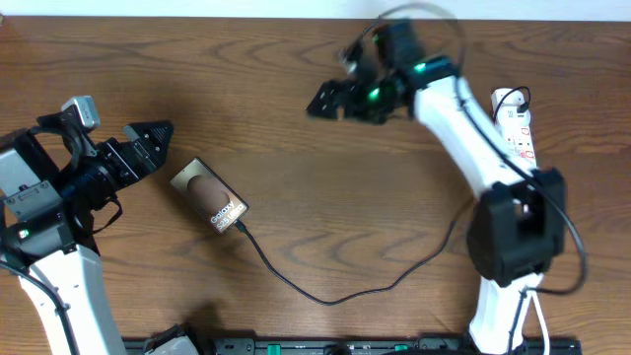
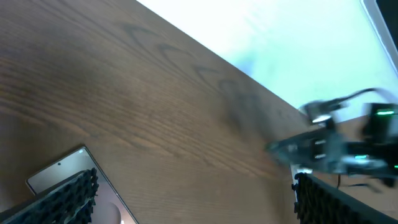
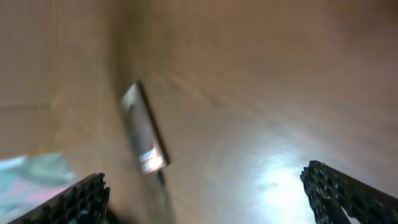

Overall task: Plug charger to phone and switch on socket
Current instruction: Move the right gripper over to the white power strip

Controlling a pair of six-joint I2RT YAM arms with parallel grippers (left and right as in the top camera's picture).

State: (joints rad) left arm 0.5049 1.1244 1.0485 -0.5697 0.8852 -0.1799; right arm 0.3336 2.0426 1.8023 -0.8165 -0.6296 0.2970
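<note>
The socket (image 1: 514,118) is being partly hidden by the right arm (image 1: 463,138) in the overhead view, at the far right edge of the table (image 1: 296,158). Its switches are too small for their position to be made out. The right wrist view is being blurred throughout, so the phone (image 1: 209,195) is being shown there only as a smeared slab with a stub of cable below it. In the left wrist view only one end of the phone is being seen, the rest being covered by a finger (image 2: 62,200) or out of view. Most of the charger (image 1: 325,299) is being shown by the overhead view alone, lying in a long loop with its tip meeting the phone's end; whether it is seated cannot be told. The phone is lying flat, left of centre, just beside the left gripper (image 1: 158,141), whose jaws are being held spread and empty. The right gripper (image 3: 205,183) is likewise being held wide apart, gripping nothing, well apart from the phone.
</note>
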